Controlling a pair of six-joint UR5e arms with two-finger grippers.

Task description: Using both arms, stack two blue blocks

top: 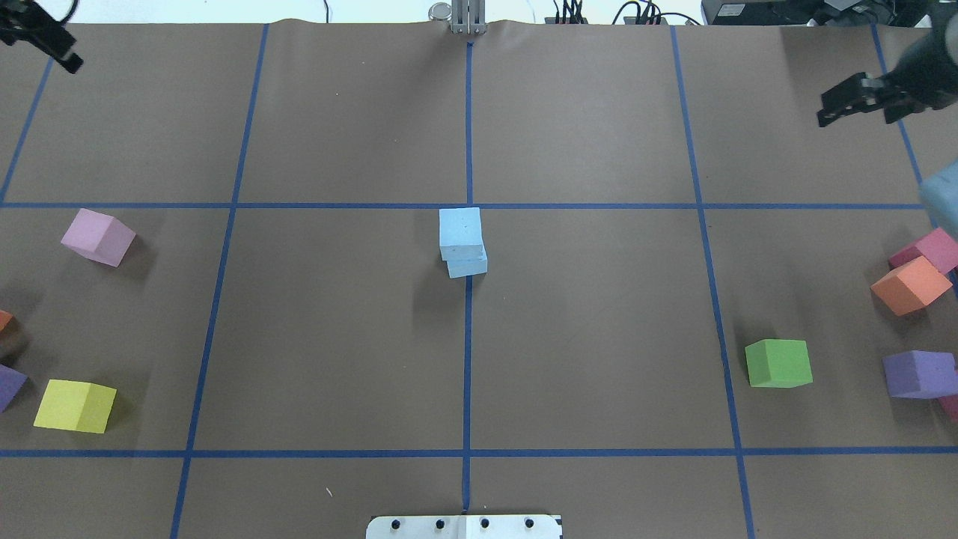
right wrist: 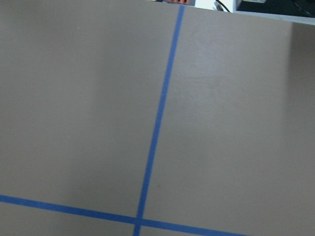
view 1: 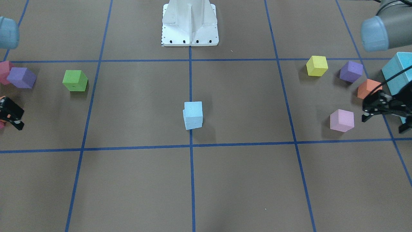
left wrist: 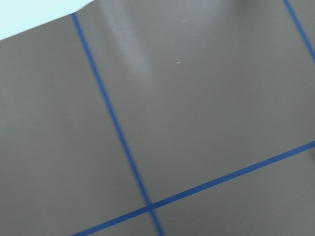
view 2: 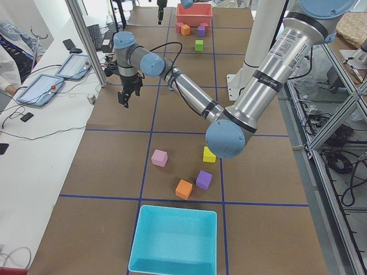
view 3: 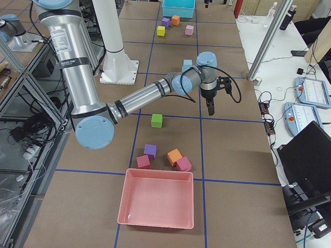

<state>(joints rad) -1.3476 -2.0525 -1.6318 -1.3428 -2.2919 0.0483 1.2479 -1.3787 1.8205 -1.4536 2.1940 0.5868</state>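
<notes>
The two pale blue blocks [view 1: 193, 115] stand stacked at the table's centre on the middle blue tape line. In the overhead view the top block [top: 459, 230] sits slightly askew on the lower one [top: 470, 266]. My left gripper [view 1: 383, 124] hangs open and empty far off to my left, near the table's far edge [top: 37, 37]. My right gripper [top: 857, 105] is open and empty far off to my right, also near the far edge; in the front-facing view it is cut by the frame edge [view 1: 13, 116]. Both wrist views show mostly bare brown table and blue tape.
On my left lie a pink cube [top: 97, 236], a yellow cube [top: 75, 406], purple and orange cubes, and a turquoise bin [view 2: 175, 240]. On my right are a green cube [top: 778, 363], orange, purple and magenta cubes, and a pink-red bin [view 3: 158, 199].
</notes>
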